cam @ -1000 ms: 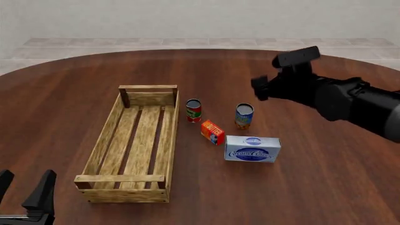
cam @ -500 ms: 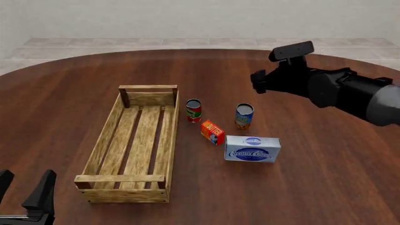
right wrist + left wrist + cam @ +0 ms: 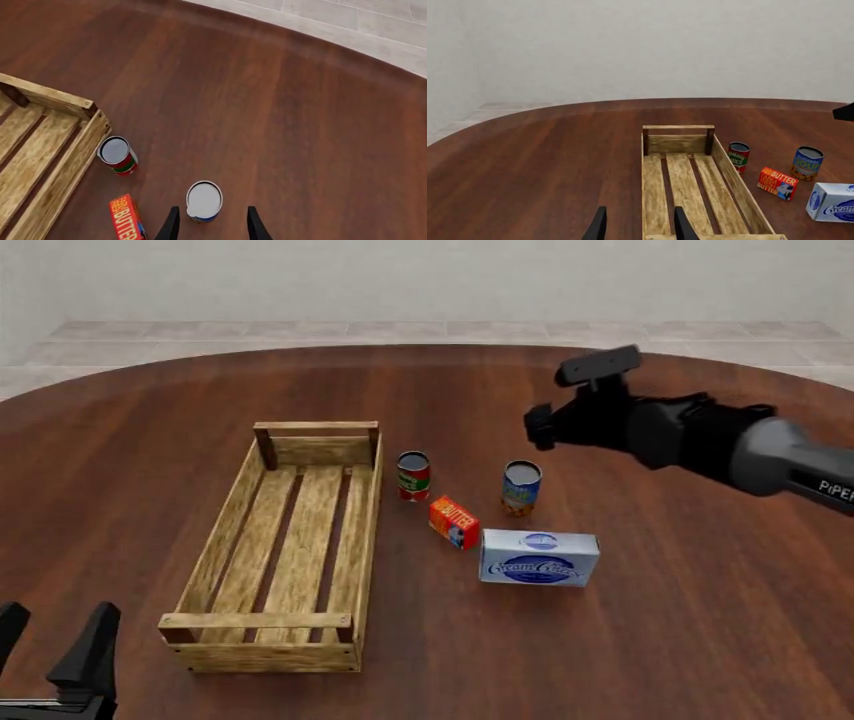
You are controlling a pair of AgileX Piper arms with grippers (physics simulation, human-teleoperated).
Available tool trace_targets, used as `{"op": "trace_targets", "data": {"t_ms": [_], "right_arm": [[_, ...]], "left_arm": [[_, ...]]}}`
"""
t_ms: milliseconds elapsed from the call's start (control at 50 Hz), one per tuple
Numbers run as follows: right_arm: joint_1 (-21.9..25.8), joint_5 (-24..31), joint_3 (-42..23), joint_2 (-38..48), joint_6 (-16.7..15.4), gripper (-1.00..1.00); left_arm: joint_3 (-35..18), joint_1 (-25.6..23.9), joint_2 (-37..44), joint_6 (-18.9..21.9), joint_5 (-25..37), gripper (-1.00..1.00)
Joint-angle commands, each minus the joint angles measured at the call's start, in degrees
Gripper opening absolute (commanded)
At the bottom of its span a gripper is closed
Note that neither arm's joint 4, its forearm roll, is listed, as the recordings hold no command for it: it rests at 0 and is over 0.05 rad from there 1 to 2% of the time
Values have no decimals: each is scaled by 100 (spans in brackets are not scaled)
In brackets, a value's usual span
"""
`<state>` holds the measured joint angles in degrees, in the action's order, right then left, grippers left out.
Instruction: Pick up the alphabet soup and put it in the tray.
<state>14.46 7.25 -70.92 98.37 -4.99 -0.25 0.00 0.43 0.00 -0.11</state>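
Step in hand, by my read: approach, pre-grasp; nothing lifted yet. The alphabet soup (image 3: 521,488) stands upright on the surface (image 3: 641,630), well right of the tray (image 3: 284,545), w/ the red-and-green can (image 3: 412,476) and the butter box (image 3: 454,522) between them, and the cream cheese box (image 3: 539,557) just in front of it. The right pincer (image 3: 208,224) hangs above and a bit beyond the soup can, not touching; right wrist view shows its two fingers (image 3: 171,225) spread wide, gap broader than the can's top, silver lid sitting just ahead of the opening. The left pincer (image 3: 51,652) is parked at the near-left edge of the surface, fingers apart, holding nothing, well clear of the work.

Next move prob. calls for: straight drop so the fingers straddle the can's sides, close on the label, lift clear of the butter box and the other can, carry left over the tray's slats, then release. Risk, as I judge it: a finger clipping the rim on the way down and tipping the can.

Count: 2 cans (1 soup, 1 red-and-green); 2 boxes (1 butter, 1 cream cheese); 1 tray; 2 arms.
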Motion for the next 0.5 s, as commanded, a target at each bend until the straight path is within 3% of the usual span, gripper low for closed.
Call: {"op": "trace_targets", "data": {"t_ms": [20,500], "right_arm": [[29,-62,-70,259,-41,100],[118,-197,-3,507,-63,100]], "left_arm": [[0,0,0,0,0,100],[0,0,0,0,0,100]]}}
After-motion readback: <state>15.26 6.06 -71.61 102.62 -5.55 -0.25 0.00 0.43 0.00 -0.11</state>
